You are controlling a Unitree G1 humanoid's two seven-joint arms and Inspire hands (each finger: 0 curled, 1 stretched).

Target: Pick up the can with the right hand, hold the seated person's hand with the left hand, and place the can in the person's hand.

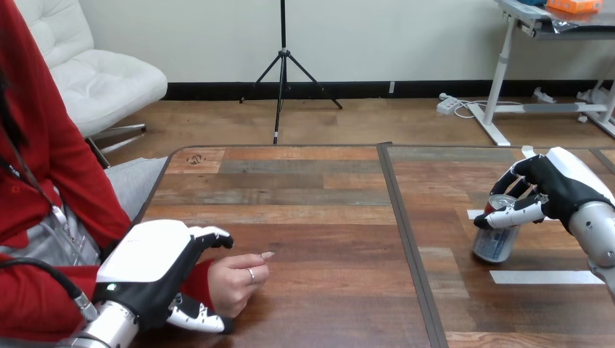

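At the left, the person's hand (239, 279) is not yet clasped at the wrist by the left hand (156, 272), whose fingers are curled over the top with the thumb beneath. The person's hand is rested on the table (319, 217), loosely closed rather than opened to receive. The holding step is judged not yet done. At the right, the can (496, 235) is gripped near its rim by the right hand (555, 190), with fingers and thumb wrapped round it. The can is seen between white tape strips (544, 276), well apart from the person's hand. Whether it is lifted cannot be told. Its long axis is kept near vertical, top upward, leaning slightly. Carrying it across and placing it are left.
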